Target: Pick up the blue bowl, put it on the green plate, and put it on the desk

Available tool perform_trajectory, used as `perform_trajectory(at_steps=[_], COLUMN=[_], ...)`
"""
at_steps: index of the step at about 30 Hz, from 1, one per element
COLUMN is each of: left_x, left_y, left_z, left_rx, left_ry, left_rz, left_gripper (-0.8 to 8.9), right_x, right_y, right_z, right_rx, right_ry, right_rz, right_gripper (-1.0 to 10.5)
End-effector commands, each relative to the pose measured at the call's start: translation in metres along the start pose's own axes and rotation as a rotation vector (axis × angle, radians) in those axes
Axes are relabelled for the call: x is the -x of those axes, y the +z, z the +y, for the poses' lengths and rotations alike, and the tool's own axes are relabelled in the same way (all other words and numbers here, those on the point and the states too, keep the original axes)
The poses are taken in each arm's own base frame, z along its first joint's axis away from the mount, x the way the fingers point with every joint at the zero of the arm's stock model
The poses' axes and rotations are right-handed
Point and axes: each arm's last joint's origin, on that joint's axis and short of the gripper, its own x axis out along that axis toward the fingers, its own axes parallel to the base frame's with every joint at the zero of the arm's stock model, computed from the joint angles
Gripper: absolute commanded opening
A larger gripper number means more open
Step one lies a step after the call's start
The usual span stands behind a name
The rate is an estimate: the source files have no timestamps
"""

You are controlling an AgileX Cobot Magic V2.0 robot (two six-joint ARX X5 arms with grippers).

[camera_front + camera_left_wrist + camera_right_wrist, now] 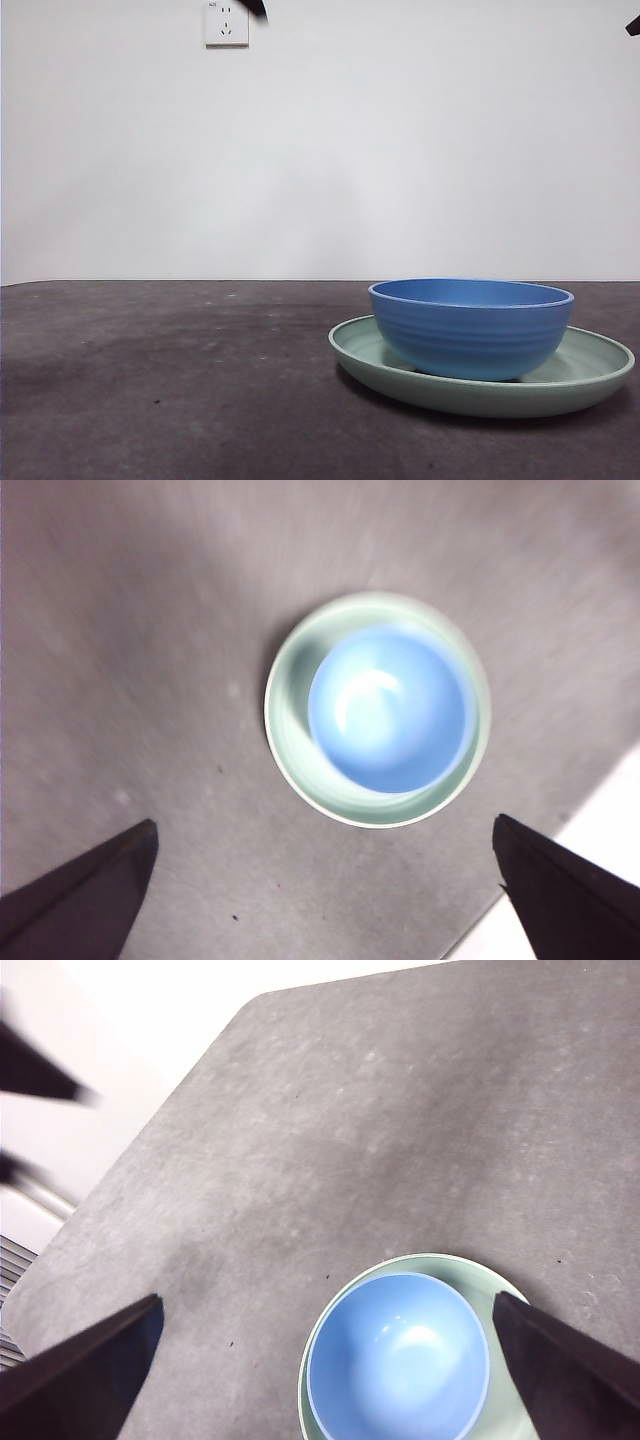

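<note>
Both tools, left (325, 890) and right (325, 1365), hung spread and empty high above the blue bowl (471, 328) resting in the green plate (590, 368), a seemingly light, stiff, slick bowl best pinched at its thin rim.

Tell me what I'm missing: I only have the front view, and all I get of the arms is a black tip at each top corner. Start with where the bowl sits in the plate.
Observer: From above, the blue bowl sits off-centre in the green plate, so a wider crescent of plate shows on one side.
Operator: Report the left gripper.
Observer: The left gripper is high above the desk, jaws spread wide, holding nothing, with bowl and plate between them in its view.
Operator: Now the right one.
Observer: The right gripper is also raised, open and empty, looking down on the bowl.
Operator: Check inside the bowl.
Observer: Nothing inside; only a pale glare on its floor.
</note>
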Motion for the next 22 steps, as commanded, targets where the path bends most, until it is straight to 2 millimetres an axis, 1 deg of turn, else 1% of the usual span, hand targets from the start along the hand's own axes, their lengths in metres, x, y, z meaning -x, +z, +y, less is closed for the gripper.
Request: perform_trajectory(at_steps=[1, 2, 4, 7, 9, 12, 16, 20, 22], left_x=[0.039, 0.055, 0.076, 0.098, 0.105, 0.109, 0.106, 0.096, 0.092], left_y=[-0.013, -0.020, -0.033, -0.056, -0.074, -0.105, -0.151, -0.188, -0.202], left_z=[-0.004, -0.006, -0.008, -0.009, -0.007, -0.003, 0.002, 0.006, 0.007], left_rx=[-0.039, -0.049, -0.071, -0.100, -0.097, -0.092, -0.074, -0.049, -0.022], left_ry=[0.002, 0.003, 0.003, 0.006, 0.013, 0.030, 0.052, 0.064, 0.058], left_rz=[-0.066, -0.101, -0.145, -0.208, -0.244, -0.307, -0.395, -0.481, -0.536], left_gripper=[6.56, 6.56, 6.55, 6.55, 6.55, 6.55, 6.56, 6.56, 6.56], right_x=[0.002, 0.002, 0.002, 0.002, 0.002, 0.002, 0.002, 0.002, 0.002], right_y=[0.004, 0.004, 0.004, 0.004, 0.004, 0.004, 0.004, 0.003, 0.003], right_z=[0.002, 0.002, 0.002, 0.002, 0.002, 0.002, 0.002, 0.002, 0.002], right_rx=[0.022, 0.022, 0.022, 0.023, 0.022, 0.022, 0.019, 0.017, 0.017], right_ry=[0.003, 0.003, 0.003, 0.003, 0.003, 0.004, 0.003, 0.003, 0.002], right_rz=[-0.011, -0.012, -0.011, -0.012, -0.012, -0.011, -0.008, -0.004, 0.000], right_gripper=[5.6, 5.6, 5.6, 5.6, 5.6, 5.6, 5.6, 5.6, 5.6])
